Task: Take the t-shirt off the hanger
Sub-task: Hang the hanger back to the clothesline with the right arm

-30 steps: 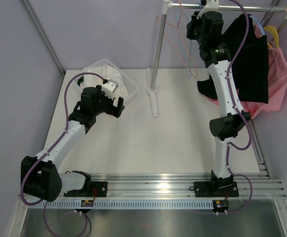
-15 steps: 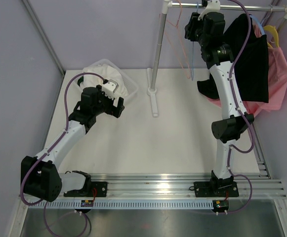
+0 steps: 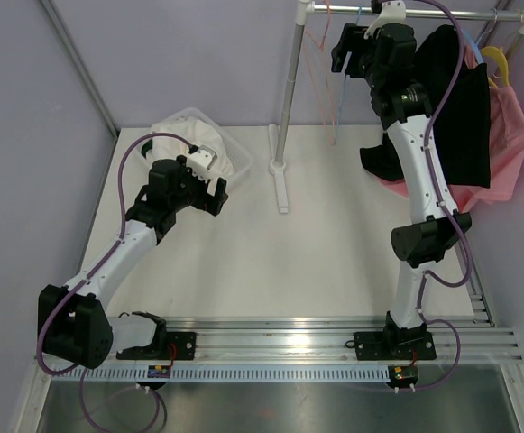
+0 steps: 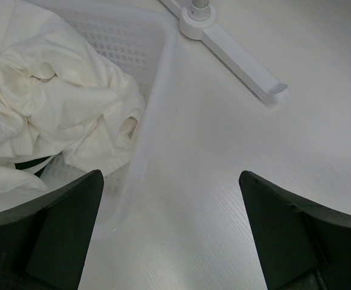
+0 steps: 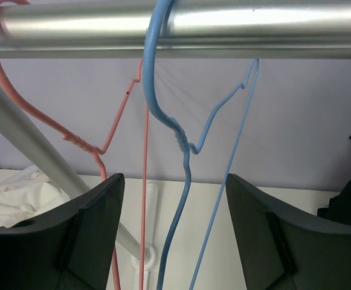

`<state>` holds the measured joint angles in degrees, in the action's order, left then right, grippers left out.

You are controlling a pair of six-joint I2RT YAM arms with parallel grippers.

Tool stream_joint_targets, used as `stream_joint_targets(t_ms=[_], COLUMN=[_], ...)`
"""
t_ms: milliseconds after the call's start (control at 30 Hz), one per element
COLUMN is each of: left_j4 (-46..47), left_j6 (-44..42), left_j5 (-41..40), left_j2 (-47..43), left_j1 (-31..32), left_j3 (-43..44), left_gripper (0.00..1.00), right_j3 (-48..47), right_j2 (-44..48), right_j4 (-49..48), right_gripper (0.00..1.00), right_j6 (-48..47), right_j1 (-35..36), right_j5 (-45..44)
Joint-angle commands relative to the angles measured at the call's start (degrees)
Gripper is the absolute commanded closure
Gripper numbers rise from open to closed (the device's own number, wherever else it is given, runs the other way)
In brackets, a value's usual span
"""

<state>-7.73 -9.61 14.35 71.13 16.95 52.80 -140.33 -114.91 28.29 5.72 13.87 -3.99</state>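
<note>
Right gripper [image 3: 347, 50] up at rail [image 3: 442, 13], beside blue hanger [image 3: 342, 95]. Black t-shirt [image 3: 464, 108] hangs further right. Left gripper [image 3: 209, 198] low over table [image 3: 334, 262], beside basket [image 3: 243, 159] of white cloth [image 3: 194, 140].

A flat white tabletop [image 3: 334, 262] is being enclosed on the left, back and right by plain pale lilac walls [image 3: 198, 54]. A thin grey metal strut [image 3: 77, 63] is being run diagonally down the left wall toward the table's far left corner. The table's near edge is being spanned by ribbed silver aluminium rails [image 3: 280, 336], where overhead light is being reflected as a bright patch. A garment rack is being stood at the back of the table: its slanted silver upright post [image 3: 289, 90] is being carried by a long white foot [image 3: 280, 185], and its round silver horizontal bar [image 5: 254, 21] is being lit brightly.
</note>
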Motion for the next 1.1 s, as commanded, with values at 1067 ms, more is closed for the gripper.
stream_joint_targets(t_ms=[1067], left_j4=[1.57], left_j6=[-1.47], left_j5=[-0.73], left_j2=[-0.47], left_j1=[1.07], left_j3=[2.14], left_gripper=[0.01], right_j3=[33.37], right_j2=[40.55], right_j4=[-4.48], right_gripper=[0.0], right_j6=[-0.17], right_j1=[0.02], right_j5=[-18.5])
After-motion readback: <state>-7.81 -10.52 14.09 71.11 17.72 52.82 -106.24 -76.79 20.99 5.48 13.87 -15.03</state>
